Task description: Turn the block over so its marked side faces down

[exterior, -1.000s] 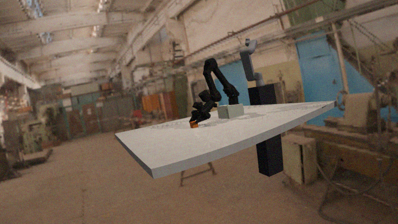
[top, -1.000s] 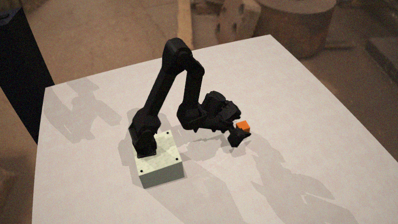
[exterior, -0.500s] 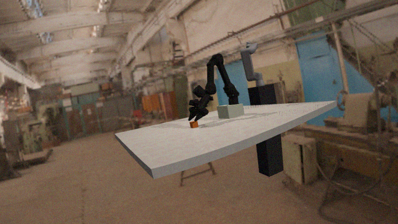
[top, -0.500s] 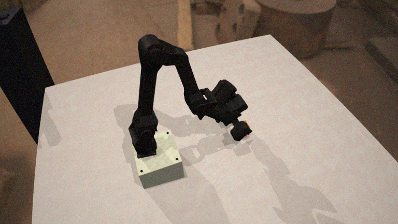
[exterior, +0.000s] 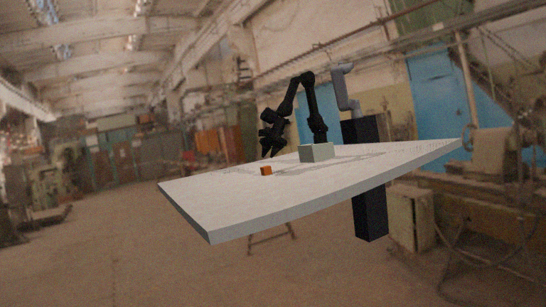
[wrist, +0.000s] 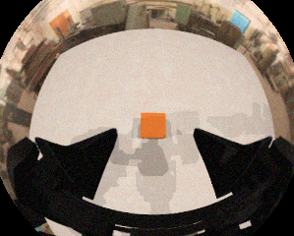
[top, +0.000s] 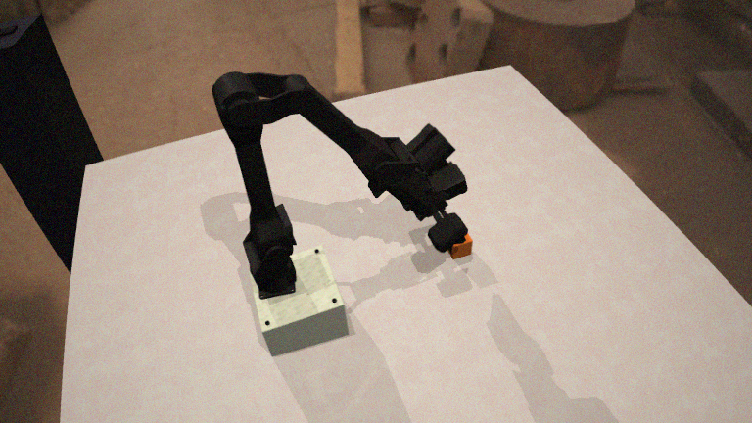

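Orange block (wrist: pixel 153 125) resting flat on the white table (exterior: pixel 306 190), out in front of the pale base box (top: pixel 302 299), with a plain orange face up and a dark marking visible on a side face in the top view. Black gripper (exterior: pixel 270 151) hanging in the air above the block, well apart from it, pointing down, jaws spread near their widest with nothing between them. From the wrist view, block centred between the two dark fingertips, among grey shadow patches.

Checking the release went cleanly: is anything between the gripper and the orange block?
No. The exterior view shows the open gripper above the block with only air between.
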Robot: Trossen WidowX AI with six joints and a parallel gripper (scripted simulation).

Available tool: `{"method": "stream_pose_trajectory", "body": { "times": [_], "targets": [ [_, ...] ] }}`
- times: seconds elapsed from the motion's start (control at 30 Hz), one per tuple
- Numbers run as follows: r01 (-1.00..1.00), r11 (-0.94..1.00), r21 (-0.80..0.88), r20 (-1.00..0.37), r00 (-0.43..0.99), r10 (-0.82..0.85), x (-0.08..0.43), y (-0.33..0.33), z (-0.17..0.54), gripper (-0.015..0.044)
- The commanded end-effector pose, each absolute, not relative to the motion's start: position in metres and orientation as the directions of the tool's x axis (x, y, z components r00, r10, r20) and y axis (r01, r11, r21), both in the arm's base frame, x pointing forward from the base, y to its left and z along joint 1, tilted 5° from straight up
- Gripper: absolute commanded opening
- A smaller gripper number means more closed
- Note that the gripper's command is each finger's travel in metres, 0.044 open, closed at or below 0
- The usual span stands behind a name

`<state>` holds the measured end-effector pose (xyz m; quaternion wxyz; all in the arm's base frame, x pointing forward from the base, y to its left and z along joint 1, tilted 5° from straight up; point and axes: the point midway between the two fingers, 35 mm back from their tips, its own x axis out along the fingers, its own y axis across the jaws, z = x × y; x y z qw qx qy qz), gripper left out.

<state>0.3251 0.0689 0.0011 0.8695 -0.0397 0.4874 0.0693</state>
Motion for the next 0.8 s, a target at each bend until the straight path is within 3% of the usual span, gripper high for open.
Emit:
{"method": "stream_pose_trajectory", "body": {
  "times": [0.0, 0.13, 0.63, 0.77],
  "targets": [
    [-0.154, 0.988, 0.007, -0.868, 0.489, 0.083, 0.321, 0.069, 0.009, 0.044],
    [-0.155, 0.988, 0.006, -0.892, 0.446, 0.075, 0.327, 0.07, 0.009, 0.044],
    [-0.155, 0.988, 0.006, -0.999, -0.035, 0.001, 0.363, 0.076, 0.03, 0.044],
    [-0.155, 0.988, 0.007, -0.998, -0.057, -0.002, 0.363, 0.077, 0.031, 0.044]
  ]
}}
